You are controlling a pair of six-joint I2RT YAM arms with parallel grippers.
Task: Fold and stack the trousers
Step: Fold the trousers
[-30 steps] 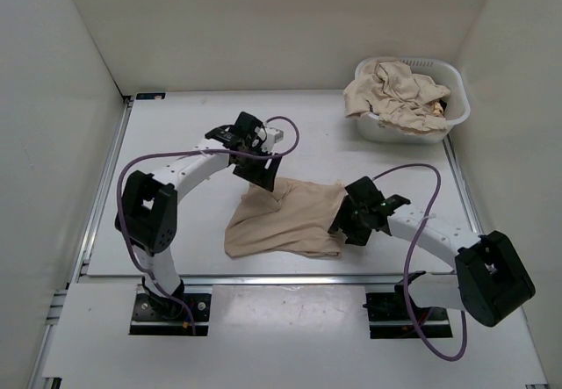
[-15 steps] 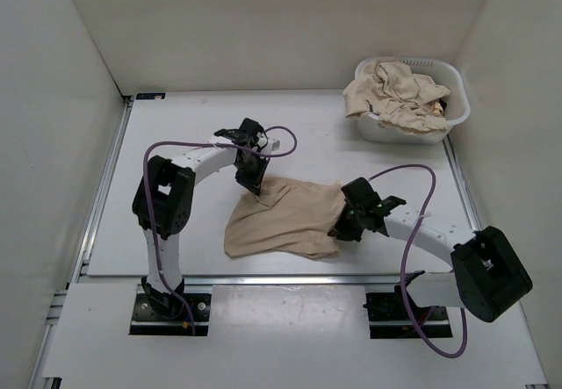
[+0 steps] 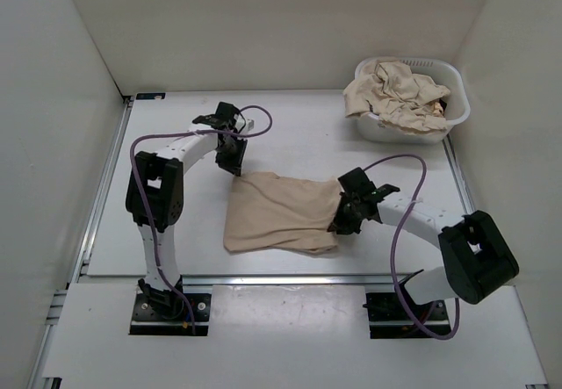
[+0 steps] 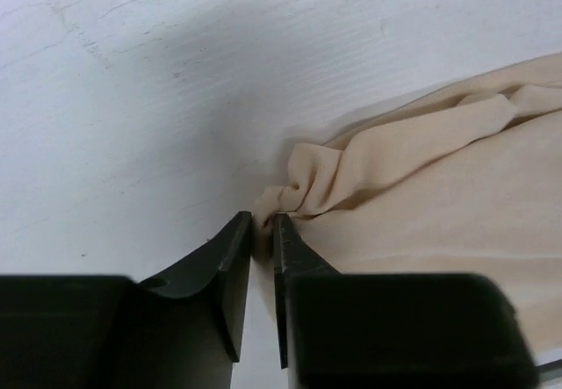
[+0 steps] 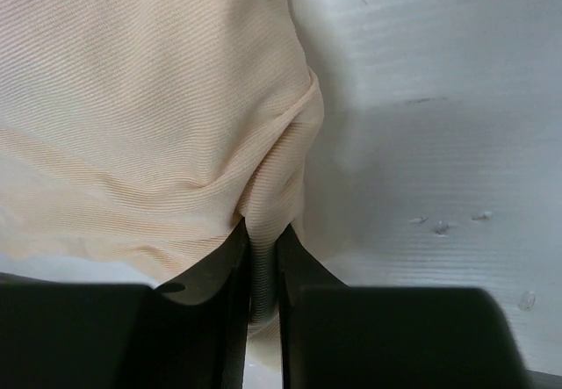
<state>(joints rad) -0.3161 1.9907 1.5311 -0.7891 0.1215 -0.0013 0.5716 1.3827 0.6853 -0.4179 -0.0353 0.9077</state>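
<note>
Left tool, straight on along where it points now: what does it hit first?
The left tool meets the bunched corner of the trousers first; its tips pinch it. Past that, only bare table shows, depth unclear.

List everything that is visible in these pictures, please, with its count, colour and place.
trousers: one, light beige-tan, partly folded, middle of the table
basket: one, white plastic, far right corner of the table
cloth heap: beige, piled in the basket; number of pieces cannot be told
table: one, white, under everything
cables: two, purple, one looping along each arm
left arm: white and black, near left
right arm: white and black, near right
left gripper: black, shut on the trousers' far left corner
right gripper: black, shut on the trousers' right edge
</note>
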